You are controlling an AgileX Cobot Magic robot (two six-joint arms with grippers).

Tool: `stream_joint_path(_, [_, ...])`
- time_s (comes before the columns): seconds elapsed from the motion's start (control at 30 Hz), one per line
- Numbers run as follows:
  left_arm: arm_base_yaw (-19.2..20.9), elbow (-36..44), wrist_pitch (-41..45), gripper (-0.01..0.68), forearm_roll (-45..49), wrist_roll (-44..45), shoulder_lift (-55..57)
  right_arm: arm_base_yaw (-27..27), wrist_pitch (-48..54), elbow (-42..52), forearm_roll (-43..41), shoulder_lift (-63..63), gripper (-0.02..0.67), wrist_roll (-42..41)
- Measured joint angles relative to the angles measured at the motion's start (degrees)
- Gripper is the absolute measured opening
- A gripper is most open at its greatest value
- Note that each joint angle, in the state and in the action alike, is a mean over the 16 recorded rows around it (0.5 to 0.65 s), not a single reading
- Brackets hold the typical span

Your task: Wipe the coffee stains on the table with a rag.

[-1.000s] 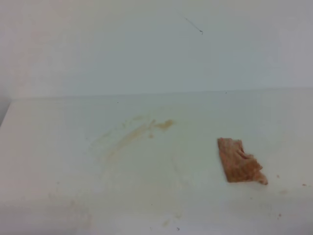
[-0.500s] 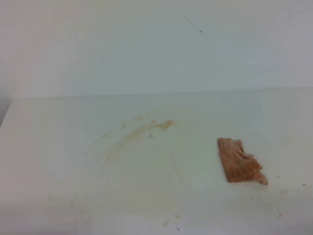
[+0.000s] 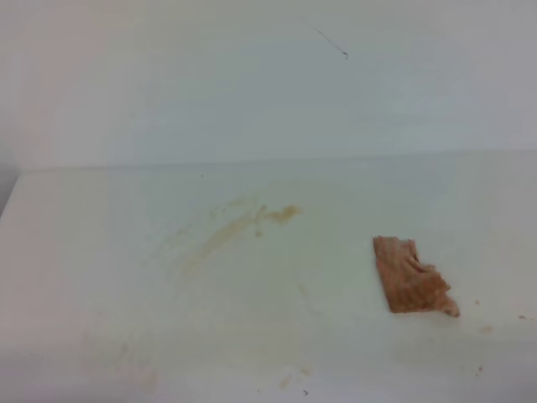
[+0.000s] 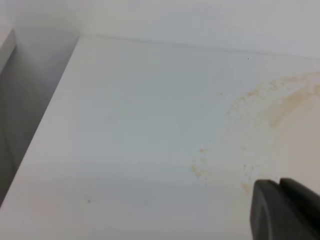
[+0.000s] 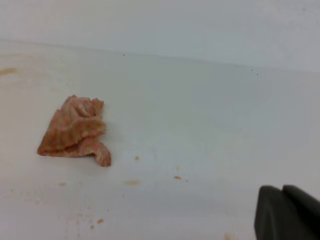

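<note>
Unchanged from earlier frame: rag (image 3: 413,286) crumpled on table (image 3: 101,277), right of coffee stains (image 3: 243,225); right gripper (image 5: 286,212) closed, empty; left gripper (image 4: 284,210) closure indeterminate, nothing visibly held.

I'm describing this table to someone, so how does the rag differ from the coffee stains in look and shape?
The rag is a solid pinkish-brown, while the coffee stains are pale, washed-out tan. The rag is a compact crumpled lump with folds rising off the surface, while the stains lie flat as a thin curved smear with scattered specks. The rag has clear edges; the stains fade out with no firm outline. Both lie on the white table, apart from each other, and no fingers touch either.
</note>
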Motion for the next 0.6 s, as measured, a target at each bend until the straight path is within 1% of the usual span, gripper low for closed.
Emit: stream_joint_path(0.6, [0.0,1.13,0.0,-0.003,0.01,0.0,0.1,0.0,0.0,0.0,0.0,0.01,0.0,0.0])
